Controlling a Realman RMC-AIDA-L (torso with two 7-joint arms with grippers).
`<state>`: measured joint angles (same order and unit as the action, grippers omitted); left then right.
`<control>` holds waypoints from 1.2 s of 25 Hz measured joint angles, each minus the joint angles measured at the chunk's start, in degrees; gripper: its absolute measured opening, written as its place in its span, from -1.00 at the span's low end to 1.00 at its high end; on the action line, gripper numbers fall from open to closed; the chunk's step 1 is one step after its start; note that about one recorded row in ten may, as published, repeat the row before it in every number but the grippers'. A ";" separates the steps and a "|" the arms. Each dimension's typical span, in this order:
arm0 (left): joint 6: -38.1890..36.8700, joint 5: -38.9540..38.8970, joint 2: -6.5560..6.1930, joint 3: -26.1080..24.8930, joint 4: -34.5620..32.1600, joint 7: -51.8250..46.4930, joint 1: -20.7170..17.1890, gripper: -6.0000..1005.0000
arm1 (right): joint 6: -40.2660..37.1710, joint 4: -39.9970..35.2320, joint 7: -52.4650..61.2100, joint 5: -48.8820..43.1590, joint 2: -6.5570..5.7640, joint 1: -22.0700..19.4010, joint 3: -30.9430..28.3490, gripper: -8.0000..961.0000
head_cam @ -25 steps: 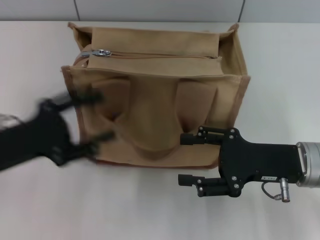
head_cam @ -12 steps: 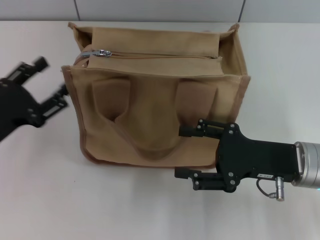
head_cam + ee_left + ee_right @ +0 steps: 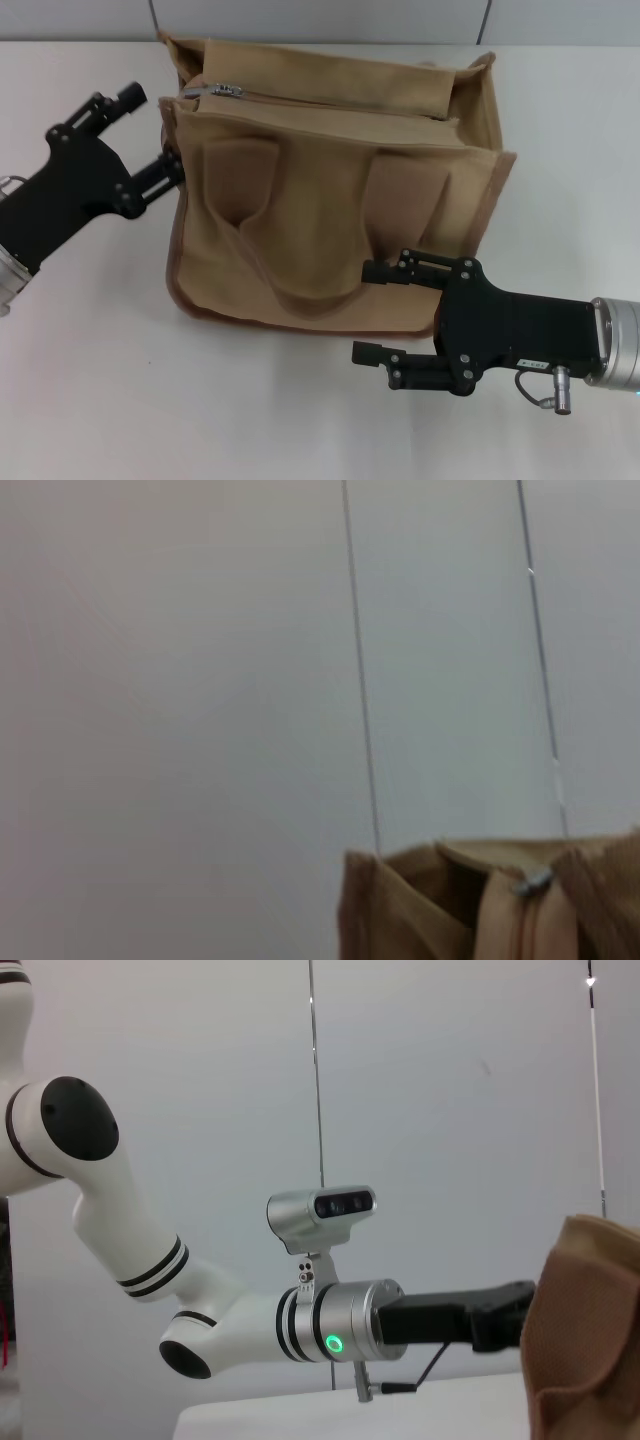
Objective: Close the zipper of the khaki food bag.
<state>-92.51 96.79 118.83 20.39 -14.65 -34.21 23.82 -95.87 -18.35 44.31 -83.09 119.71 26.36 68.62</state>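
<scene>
Shifted rightward, khaki food bag (image 3: 330,200); left gripper (image 3: 150,135) fingers spread at its corner, right gripper (image 3: 378,312) spread, empty.

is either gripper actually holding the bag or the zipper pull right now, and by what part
Nothing is held. The left gripper is open beside the khaki food bag, its lower finger touching the bag's end; the zipper pull is untouched. The right gripper is open at the front lower corner.

Left pincer (image 3: 148,135) now is beside the khaki food bag (image 3: 330,220), which sits skewed toward it.
</scene>
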 joint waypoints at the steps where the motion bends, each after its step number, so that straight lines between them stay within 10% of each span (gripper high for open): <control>1: -1.16 -1.54 0.01 0.00 0.42 0.86 0.00 0.42 | -0.08 0.35 -0.01 0.12 0.00 -0.37 -0.09 0.58; 30: -3.40 -8.17 0.12 -1.42 5.59 2.39 -0.22 0.20 | -0.27 1.91 -0.20 1.11 0.09 0.18 -0.16 0.58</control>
<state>-95.92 88.62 118.94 18.97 -9.06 -31.82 23.60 -96.14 -16.43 44.12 -81.98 119.80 26.54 68.47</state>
